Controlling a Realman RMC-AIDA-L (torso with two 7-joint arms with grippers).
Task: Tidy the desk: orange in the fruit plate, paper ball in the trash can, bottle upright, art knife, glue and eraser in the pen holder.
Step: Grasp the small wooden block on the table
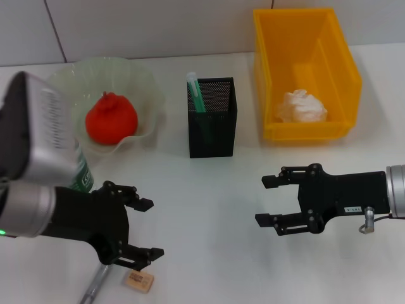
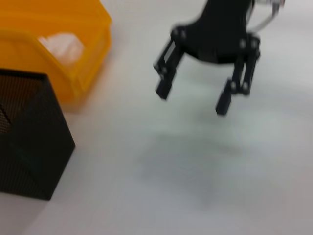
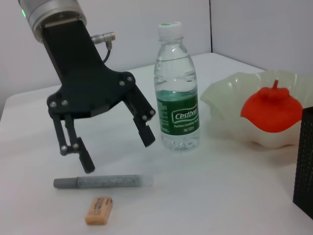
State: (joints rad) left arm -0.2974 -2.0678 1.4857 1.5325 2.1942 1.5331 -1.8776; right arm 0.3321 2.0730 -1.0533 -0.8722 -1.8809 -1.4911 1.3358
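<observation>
The orange (image 1: 111,120) lies in the pale-green fruit plate (image 1: 147,77). Inside the yellow trash can (image 1: 269,69) sits the paper ball (image 1: 302,106). The bottle (image 3: 177,88) stands upright beside the plate, mostly hidden by my left arm in the head view. A green-and-white stick (image 1: 194,88), perhaps the glue, leans in the black mesh pen holder (image 1: 212,123). On the table's near left lie a grey art knife (image 3: 102,182) and the tan eraser (image 3: 99,210). My left gripper (image 1: 150,229) hovers open just above them. Open and holding nothing, my right gripper (image 1: 262,201) hangs at the right.
The left wrist view shows the right gripper (image 2: 193,100) over bare white table, with the pen holder (image 2: 29,142) and trash can (image 2: 73,63) beside it. A white wall closes off the back of the table.
</observation>
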